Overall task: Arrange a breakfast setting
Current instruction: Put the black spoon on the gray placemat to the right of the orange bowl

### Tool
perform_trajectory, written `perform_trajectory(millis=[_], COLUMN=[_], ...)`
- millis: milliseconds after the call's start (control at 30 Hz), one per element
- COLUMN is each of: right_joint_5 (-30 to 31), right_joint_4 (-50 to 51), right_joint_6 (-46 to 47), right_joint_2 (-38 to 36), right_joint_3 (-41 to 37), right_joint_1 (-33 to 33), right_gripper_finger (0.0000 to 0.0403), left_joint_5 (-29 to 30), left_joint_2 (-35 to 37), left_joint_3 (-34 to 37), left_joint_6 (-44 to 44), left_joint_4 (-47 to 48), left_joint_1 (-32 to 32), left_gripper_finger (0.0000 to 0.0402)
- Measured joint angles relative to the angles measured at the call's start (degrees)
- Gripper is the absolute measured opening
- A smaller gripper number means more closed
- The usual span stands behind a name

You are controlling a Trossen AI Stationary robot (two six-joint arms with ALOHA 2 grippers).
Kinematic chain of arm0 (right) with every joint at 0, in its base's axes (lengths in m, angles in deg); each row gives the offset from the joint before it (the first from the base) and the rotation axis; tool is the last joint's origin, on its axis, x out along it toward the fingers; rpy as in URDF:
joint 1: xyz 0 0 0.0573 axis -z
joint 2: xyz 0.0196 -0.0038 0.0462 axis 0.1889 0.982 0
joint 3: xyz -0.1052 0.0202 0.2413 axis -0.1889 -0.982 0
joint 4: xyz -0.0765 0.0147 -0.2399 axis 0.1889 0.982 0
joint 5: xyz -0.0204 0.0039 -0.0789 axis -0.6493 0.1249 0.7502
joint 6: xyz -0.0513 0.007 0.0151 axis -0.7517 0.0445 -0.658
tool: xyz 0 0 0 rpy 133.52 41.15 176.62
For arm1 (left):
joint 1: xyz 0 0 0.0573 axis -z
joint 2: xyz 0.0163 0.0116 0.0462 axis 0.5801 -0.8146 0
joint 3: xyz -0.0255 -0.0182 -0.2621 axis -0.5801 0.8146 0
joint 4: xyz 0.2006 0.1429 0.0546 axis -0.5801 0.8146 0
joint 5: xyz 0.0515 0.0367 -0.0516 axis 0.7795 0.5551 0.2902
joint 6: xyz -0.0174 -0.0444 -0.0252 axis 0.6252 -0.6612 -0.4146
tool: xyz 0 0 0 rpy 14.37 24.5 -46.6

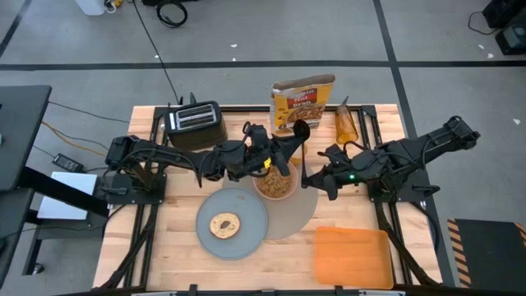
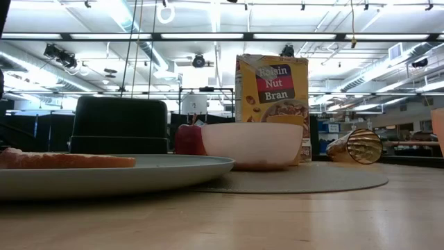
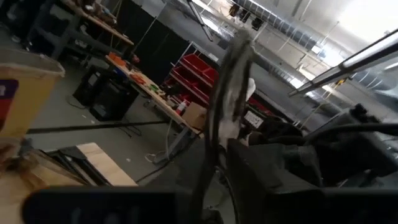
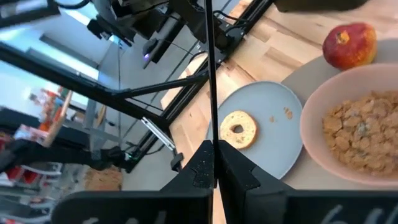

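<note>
Spoon in right claw

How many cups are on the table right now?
2: an orange cup lying on its side at the table's far edge, right of the cereal box. Another partly visible behind the bowl.

The yellow cereal box is showing "Raisin Nut Bran" in white letters on its dark red panel (clearest in the low view). From above, the same box's name is showing legibly too. No other text is showing legibly.
</note>
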Motion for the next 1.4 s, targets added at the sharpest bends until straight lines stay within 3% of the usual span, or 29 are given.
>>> perform_trajectory(millis=[200,333,533,667,800,1000,1200,1400], right_joint_5=[-0.1,-0.3,-4.0,-8.4,-13.2,-13.5,-14.8,-16.6], right_joint_4=[0.7,7.5,17.5,16.5,5.4,-13.4,-23.6,-26.5], right_joint_6=[7.0,15.2,23.3,28.9,35.3,43.8,51.5,52.7], right_joint_2=[-0.4,-1.2,-1.5,-1.4,-1.7,-1.8,-1.8,-1.8], right_joint_3=[0.0,0.0,-0.1,-4.7,-13.9,-28.8,-39.7,-44.0], right_joint_1=[-1.3,-2.8,-4.7,-4.7,-4.8,-4.7,-4.6,-2.8], right_gripper_finger=[0.0012,0.0012,0.0012,0.0012,0.0012,0.0012,0.0012,0.0012], left_joint_5=[-0.2,-1.8,-2.1,-1.8,-1.9,-1.9,-1.8,-1.8], left_joint_2=[0.1,1.7,7.3,10.2,11.1,11.2,11.2,11.2], left_joint_3=[0.0,0.0,-0.1,-0.1,-0.1,-0.1,-0.1,-0.1], left_joint_6=[2.9,7.2,8.5,8.3,8.3,8.2,6.5,6.6], left_joint_4=[1.2,9.9,29.4,38.7,42.9,46.4,49.2,49.2], left_joint_1=[0.3,0.3,0.4,1.0,2.4,5.0,6.5,7.1], left_gripper_finger=[0.0143,0.018,0.0196,0.0196,0.0196,0.0196,0.0196,0.0196])
